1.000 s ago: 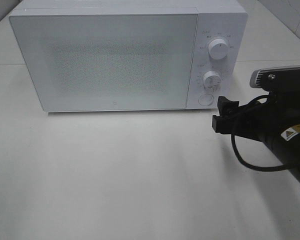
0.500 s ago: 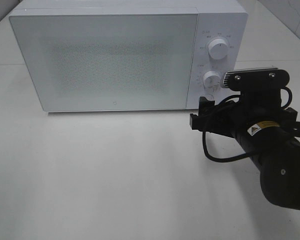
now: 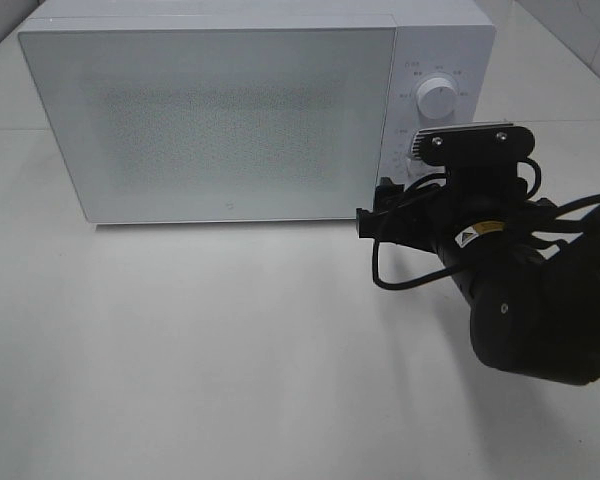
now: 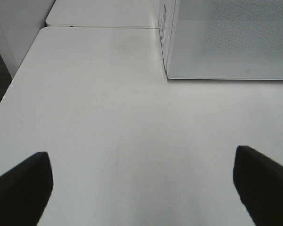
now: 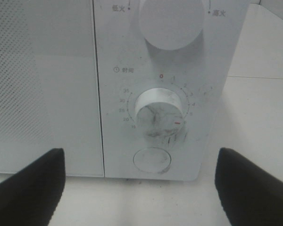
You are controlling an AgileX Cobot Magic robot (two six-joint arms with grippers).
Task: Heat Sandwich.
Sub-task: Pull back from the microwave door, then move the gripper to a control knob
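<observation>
A white microwave (image 3: 230, 110) is being seen toward the far edge of the white bench (image 3: 180, 350), its speckled door (image 5: 42, 84) shut. The sandwich is not being shown in any view, so where it lies cannot be told.

The right gripper (image 5: 140, 186) is being held just in front of the microwave's control panel, near its lower end. Its two dark fingers (image 5: 30, 186) are being kept spread wide with nothing between them and nothing touched. Between them, in the right wrist view, the timer knob (image 5: 159, 114) is being framed; its face is smudged and it carries a small red mark at its lower right. Around it, figures are being read: a red 0 at the top, 1 to 5 down the right, and 35, 30, 25, 20, 15 on the left. Above stands a clock symbol with "时间". By the upper knob (image 5: 171, 21), "低火" and "高火" can be made out. Below the timer sits a round button (image 5: 152, 160).

A yellow warning label (image 3: 477, 230) is being carried on the right arm — its print is too small to read.

The left gripper (image 4: 141, 183) is being held over bare bench, off the microwave's left corner, with its fingers wide apart and empty.
</observation>
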